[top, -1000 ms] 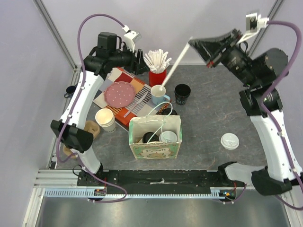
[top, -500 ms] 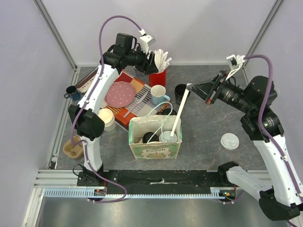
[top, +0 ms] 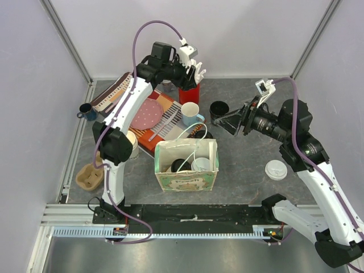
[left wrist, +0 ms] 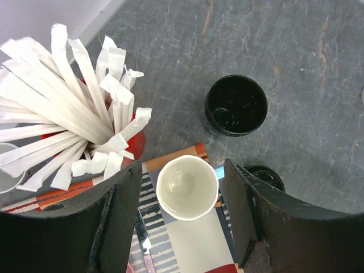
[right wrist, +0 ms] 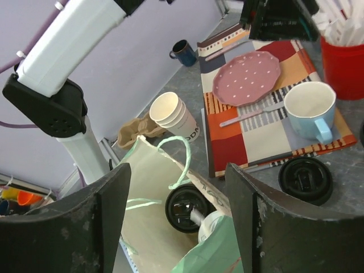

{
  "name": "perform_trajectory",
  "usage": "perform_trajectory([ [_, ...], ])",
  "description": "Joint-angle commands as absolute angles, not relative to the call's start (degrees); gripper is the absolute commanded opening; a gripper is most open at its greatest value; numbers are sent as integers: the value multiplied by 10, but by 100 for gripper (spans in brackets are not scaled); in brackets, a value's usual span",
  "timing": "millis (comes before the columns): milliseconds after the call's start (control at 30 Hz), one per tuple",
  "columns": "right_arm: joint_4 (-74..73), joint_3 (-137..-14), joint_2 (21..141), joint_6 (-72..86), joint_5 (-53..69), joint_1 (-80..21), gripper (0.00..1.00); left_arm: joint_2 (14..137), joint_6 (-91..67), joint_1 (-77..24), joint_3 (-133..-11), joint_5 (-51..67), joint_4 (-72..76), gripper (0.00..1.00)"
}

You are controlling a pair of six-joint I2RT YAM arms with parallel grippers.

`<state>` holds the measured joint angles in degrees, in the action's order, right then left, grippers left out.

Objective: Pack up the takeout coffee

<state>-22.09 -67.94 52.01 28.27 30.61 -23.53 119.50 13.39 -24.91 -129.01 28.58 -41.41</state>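
Observation:
The takeout coffee stands inside the paper bag (top: 186,177): a black-lidded cup (top: 181,165) and a white-lidded cup (top: 202,165). In the right wrist view the black-lidded cup (right wrist: 190,207) and the white-lidded cup (right wrist: 215,223) sit side by side in the bag (right wrist: 153,199), with a pale stick end between them. My right gripper (top: 225,122) (right wrist: 177,169) hangs open and empty above and to the right of the bag. My left gripper (top: 192,73) (left wrist: 182,176) is open and empty, high over the red straw holder (left wrist: 128,133) and the light-blue mug (left wrist: 187,187).
A glossy black mug (top: 219,111) stands behind the bag, beside a loose black lid (right wrist: 305,179). A white lid (top: 276,169) lies at the right. A pink plate (top: 147,112) and cutlery lie on a striped placemat (top: 161,128). Stacked paper cups (right wrist: 173,116) and a cardboard carrier (top: 90,176) sit left.
My right gripper came down toward the bag with a long wrapped straw, then opened; the straw has left it. My left arm swung right, over the straw holder.

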Motion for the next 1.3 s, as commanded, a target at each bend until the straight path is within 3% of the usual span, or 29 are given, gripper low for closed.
perform_trajectory([
  [0, -227, -728, 518, 254, 264, -238, 76, 1216, 154, -251, -1319, 266, -386, 66],
  [467, -254, -760, 540, 248, 260, -236, 76, 1294, 200, -266, -1352, 199, -329, 61],
  [667, -282, -780, 544, 241, 259, -236, 76, 1309, 207, -269, -1359, 200, -301, 46],
  [733, -286, -783, 546, 236, 258, -236, 76, 1310, 210, -269, -1359, 193, -308, 33],
  [1000, -294, -785, 555, 236, 258, -236, 76, 1283, 215, -268, -1354, 194, -295, 2],
  [1267, -295, -792, 568, 230, 265, -236, 76, 1252, 199, -262, -1347, 209, -288, 2],
])
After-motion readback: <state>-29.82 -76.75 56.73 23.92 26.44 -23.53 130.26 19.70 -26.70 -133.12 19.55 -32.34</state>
